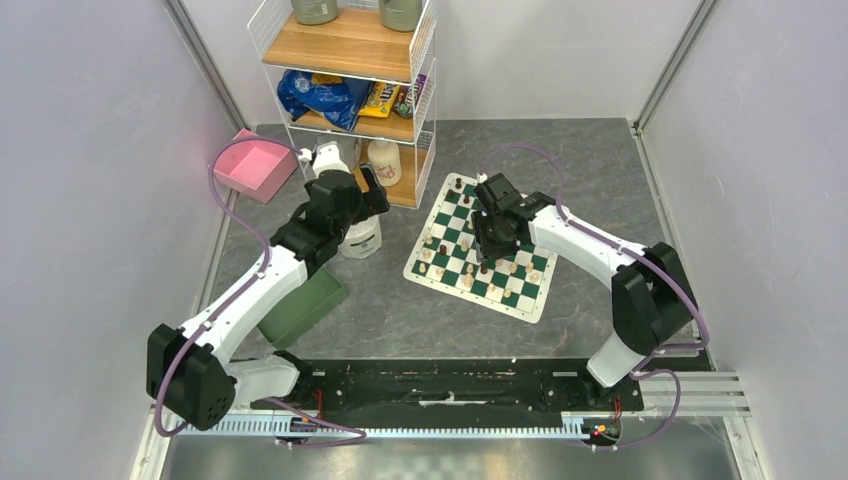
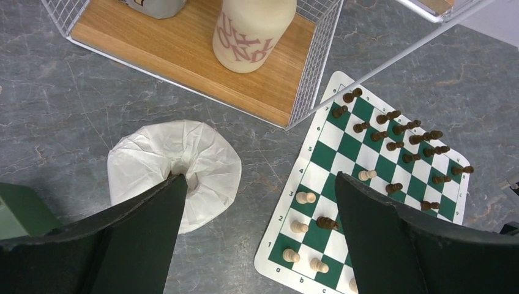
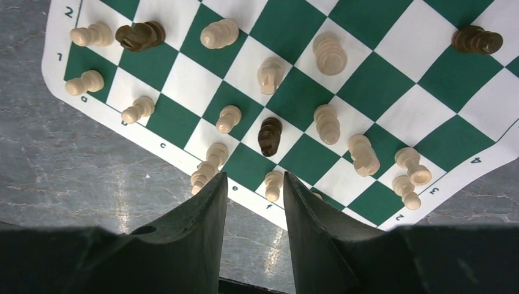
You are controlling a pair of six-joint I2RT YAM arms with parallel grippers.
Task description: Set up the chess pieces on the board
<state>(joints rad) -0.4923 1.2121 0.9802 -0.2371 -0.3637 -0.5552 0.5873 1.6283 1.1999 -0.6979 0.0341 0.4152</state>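
Small turned chess pieces, cream and dark brown (image 3: pixel 326 122), stood on the green-and-white checkered mat board (image 3: pixel 367 79), with dark strays among the cream. I had the right gripper (image 3: pixel 254 180) narrowed and empty, lined up on a cream pawn (image 3: pixel 273 184) at the board's lettered edge, probably sized for a pick. The left gripper (image 2: pixel 260 177) was wide and empty, off the board's side over a white lined bin (image 2: pixel 202 153), clear of the work.

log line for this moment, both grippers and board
left gripper: open, by white lined bin beside board | right gripper: open narrow, empty, over cream pieces at board edge | setup: unfinished, dark piece among cream
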